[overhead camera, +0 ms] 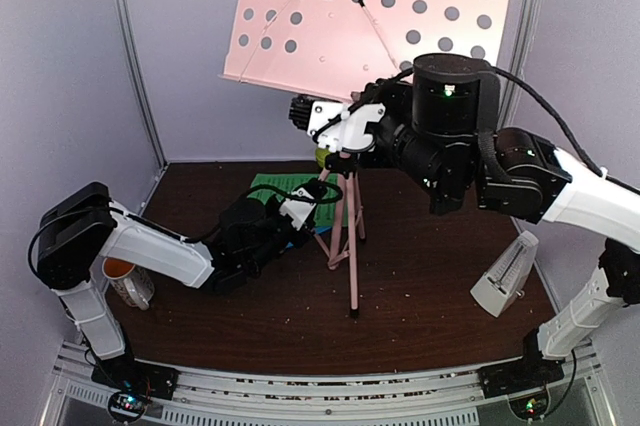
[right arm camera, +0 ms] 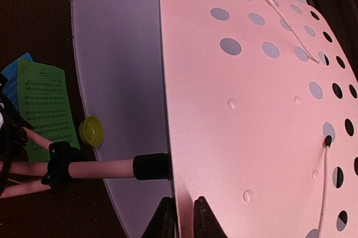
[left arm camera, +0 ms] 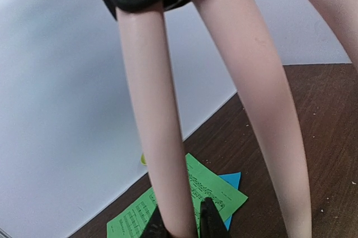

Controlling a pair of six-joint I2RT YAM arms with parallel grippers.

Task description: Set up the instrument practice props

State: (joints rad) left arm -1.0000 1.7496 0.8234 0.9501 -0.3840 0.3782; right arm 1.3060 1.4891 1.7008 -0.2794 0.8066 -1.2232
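Pink dominates here: the music stand [overhead camera: 340, 51] stands on its tripod near the middle of the dark brown surface [overhead camera: 430, 306], with its perforated desk [right arm camera: 268, 137] high up and tilted back. The left end effector [left arm camera: 183, 222] is clamped around one leg [left arm camera: 156, 109] low down. The right end effector [right arm camera: 183, 220] pinches the desk's lower edge between its fingers.

The step in hand looks like steadying and orienting the stand. To do it well, I judge the left should hold the leg firm as an anchor while the right tilts or turns the desk slowly, since a top-heavy stand on thin legs tips easily. Neither should let go until the feet sit flat.

The green sheet [right arm camera: 42, 104] lies flat behind the stand, overlapping the blue sheet [left arm camera: 232, 182], both near the back wall. The metronome [overhead camera: 505, 276] stands toward the right edge, well apart from the stand. A lime-green bowl [right arm camera: 90, 131] sits by the wall and a mug [overhead camera: 125, 281] beside the left arm. The surface is speckled with crumbs, and pale walls [overhead camera: 200, 66] close it in on three sides.
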